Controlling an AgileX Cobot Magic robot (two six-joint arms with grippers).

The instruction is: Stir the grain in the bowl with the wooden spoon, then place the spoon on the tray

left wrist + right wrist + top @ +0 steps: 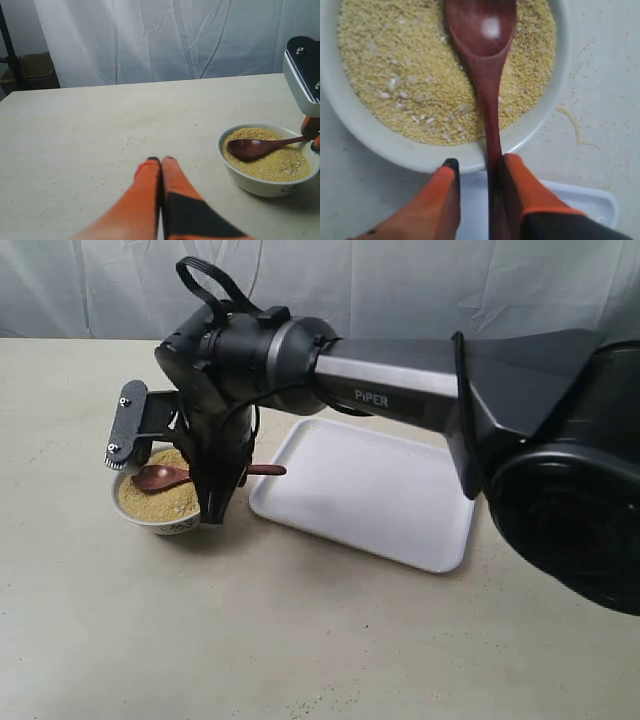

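- Orange right claw (481,161) straddles the handle, jaws apart, not clamped.
- Dark reddish-brown wooden spoon (487,100): head in fine yellow-tan grain (395,75), handle over rim of small round white ceramic bowl (385,147).
- Risk: off-centre closing could lever spoon, flicking grain onto beige bench (300,640).
- Flat white rectangular tray (370,490) just beside bowl; slack grip could drop spoon short.
- Orange left claw (161,161) pressed together, away from bowl.
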